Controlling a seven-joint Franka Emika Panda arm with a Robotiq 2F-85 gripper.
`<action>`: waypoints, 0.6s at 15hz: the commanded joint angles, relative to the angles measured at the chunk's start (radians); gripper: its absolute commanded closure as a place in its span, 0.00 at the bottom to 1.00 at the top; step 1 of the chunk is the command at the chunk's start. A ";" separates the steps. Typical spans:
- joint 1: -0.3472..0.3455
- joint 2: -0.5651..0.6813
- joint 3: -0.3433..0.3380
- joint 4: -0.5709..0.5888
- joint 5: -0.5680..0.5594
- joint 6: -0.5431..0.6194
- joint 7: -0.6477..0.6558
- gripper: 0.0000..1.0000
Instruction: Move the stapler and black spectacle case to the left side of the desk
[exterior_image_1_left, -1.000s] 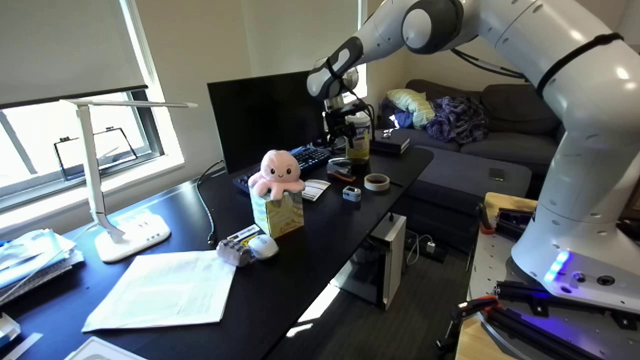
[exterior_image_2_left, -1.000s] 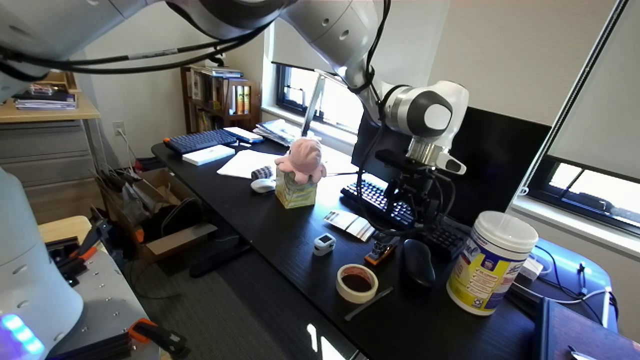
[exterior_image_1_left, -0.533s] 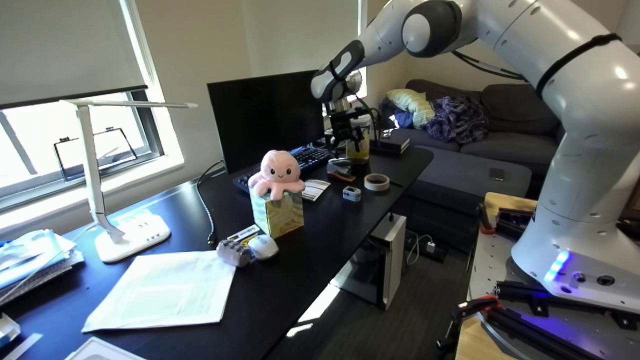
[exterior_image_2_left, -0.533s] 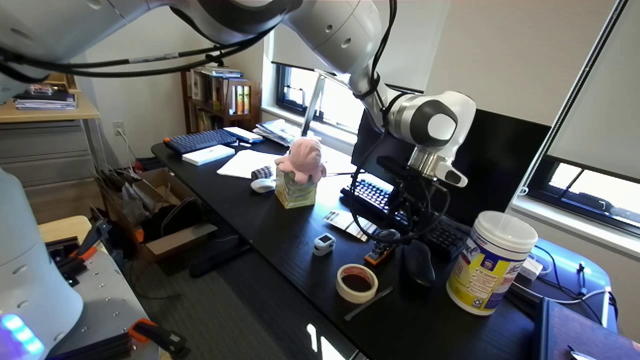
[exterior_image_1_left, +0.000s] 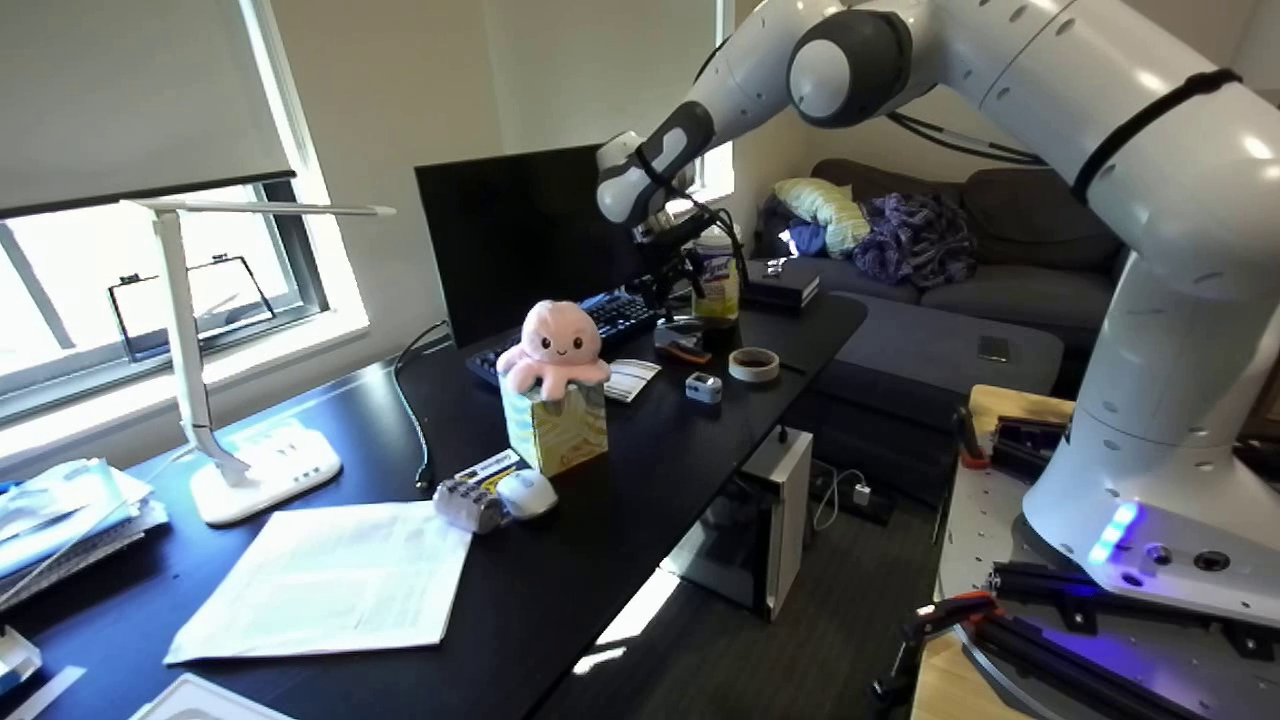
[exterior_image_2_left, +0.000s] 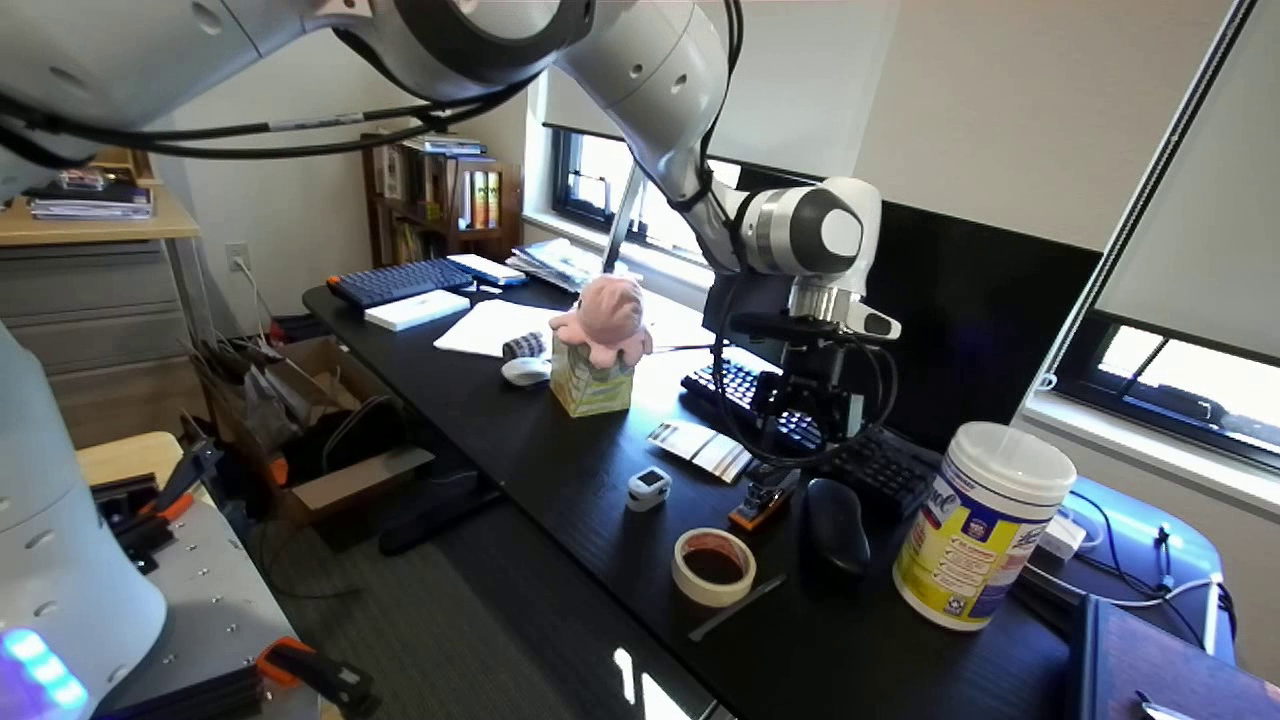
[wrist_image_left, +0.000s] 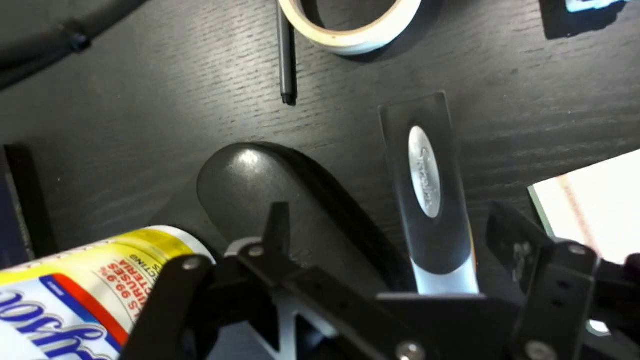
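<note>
The stapler (wrist_image_left: 447, 245), black with an orange edge and silver badge, lies on the glossy black desk (wrist_image_left: 150, 125). It shows in both exterior views (exterior_image_1_left: 682, 348) (exterior_image_2_left: 762, 503). The black spectacle case (wrist_image_left: 250, 195) lies beside it, also seen in an exterior view (exterior_image_2_left: 836, 525). My gripper (wrist_image_left: 395, 232) is open and empty above them. In the wrist view the stapler's silver end lies between the fingers, apart from both; one finger overlaps the case. The gripper body hides the near ends of both. The gripper also shows in both exterior views (exterior_image_1_left: 672, 285) (exterior_image_2_left: 805, 430).
A wipes canister (exterior_image_2_left: 985, 525) stands beside the case. A tape roll (exterior_image_2_left: 713, 567), a pen (exterior_image_2_left: 738, 607) and a small white device (exterior_image_2_left: 649, 488) lie near the desk edge. A keyboard (exterior_image_2_left: 740, 385) and monitor (exterior_image_1_left: 530, 240) are behind. A plush octopus (exterior_image_1_left: 560, 345) sits on a tissue box (exterior_image_1_left: 560, 435).
My gripper first dips slightly, then shifts left in both exterior views and ends a little lower, with its tilt changed. The stapler, the case and the other desk items have not moved.
</note>
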 joint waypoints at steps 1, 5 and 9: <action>0.034 0.037 -0.016 0.017 -0.080 0.048 -0.062 0.00; 0.030 0.023 -0.005 -0.077 -0.065 0.219 -0.032 0.00; 0.005 0.019 0.003 -0.160 -0.034 0.427 -0.038 0.26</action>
